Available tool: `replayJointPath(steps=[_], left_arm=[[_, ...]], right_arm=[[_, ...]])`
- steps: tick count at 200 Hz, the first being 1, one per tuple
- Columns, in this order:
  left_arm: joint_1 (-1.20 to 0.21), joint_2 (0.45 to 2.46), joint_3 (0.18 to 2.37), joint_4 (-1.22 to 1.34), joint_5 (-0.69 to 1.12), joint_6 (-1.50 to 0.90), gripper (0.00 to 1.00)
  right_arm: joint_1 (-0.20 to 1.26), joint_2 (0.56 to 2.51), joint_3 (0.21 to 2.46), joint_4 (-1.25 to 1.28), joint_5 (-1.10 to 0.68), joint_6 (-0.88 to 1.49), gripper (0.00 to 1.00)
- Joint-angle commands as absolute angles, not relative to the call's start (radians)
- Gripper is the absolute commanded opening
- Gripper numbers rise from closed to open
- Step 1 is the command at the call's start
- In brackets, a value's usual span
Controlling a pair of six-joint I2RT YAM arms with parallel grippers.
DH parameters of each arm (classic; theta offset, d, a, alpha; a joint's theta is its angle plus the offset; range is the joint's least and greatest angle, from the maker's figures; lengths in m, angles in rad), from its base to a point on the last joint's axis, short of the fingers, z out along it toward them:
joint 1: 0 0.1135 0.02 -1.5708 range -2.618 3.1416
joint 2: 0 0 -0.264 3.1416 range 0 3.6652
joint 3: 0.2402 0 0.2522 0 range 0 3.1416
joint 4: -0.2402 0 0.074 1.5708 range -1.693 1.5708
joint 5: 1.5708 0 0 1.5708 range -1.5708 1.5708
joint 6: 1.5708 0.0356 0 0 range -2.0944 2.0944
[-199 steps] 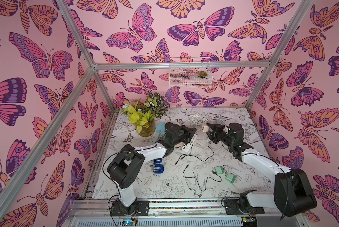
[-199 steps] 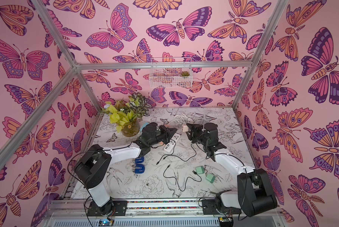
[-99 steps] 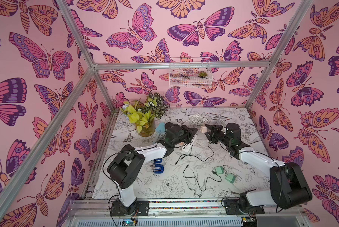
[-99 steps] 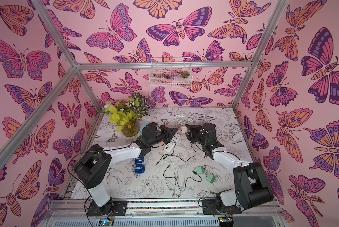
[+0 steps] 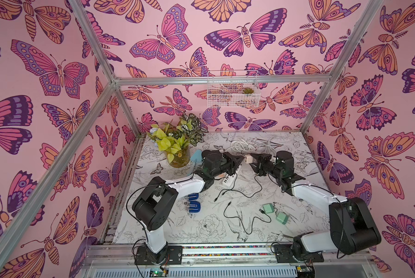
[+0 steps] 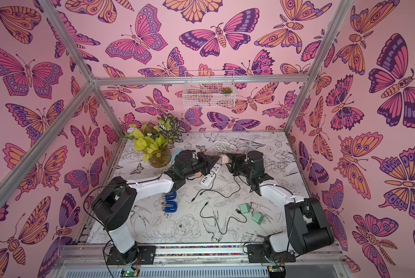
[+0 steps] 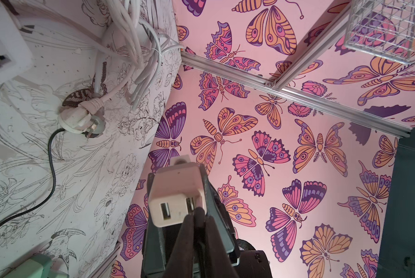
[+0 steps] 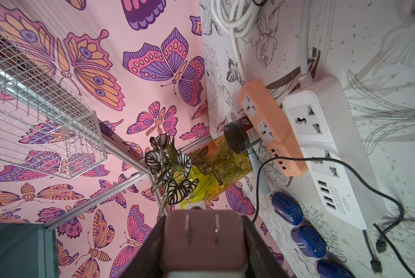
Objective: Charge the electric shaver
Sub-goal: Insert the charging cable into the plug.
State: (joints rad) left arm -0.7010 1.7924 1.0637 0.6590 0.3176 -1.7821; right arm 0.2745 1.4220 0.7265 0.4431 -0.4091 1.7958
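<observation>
Power strip (image 5: 229,180) right of plant (image 5: 175,142) (on table (image 5: 201,231)).

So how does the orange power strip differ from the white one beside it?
The orange power strip looks narrower and shorter; the white power strip looks wider and longer. The white one bears printed lettering beside its USB ports; the orange one shows none. Both lie flat, side by side, each with two sockets and a row of USB ports.

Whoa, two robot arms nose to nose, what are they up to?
The right arm's fingers hold a pale charger block in the air above the table. The left arm's fingers, pressed shut, sit right at its USB ports; whether they pinch a cable end is unclear. A white power strip and loose black cables lie on the table below.
</observation>
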Motion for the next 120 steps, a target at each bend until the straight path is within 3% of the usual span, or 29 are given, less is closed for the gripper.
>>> replayJointPath(steps=[1, 120], left_arm=[[-0.707, 1.816, 1.088, 0.686, 0.343, -1.784, 0.0], [-0.706, 1.829, 1.081, 0.67, 0.377, -1.816, 0.0]], right_arm=[[0.282, 1.432, 0.751, 0.477, -0.437, 1.786, 0.0], [0.282, 1.433, 0.753, 0.548, -0.467, 1.784, 0.0]])
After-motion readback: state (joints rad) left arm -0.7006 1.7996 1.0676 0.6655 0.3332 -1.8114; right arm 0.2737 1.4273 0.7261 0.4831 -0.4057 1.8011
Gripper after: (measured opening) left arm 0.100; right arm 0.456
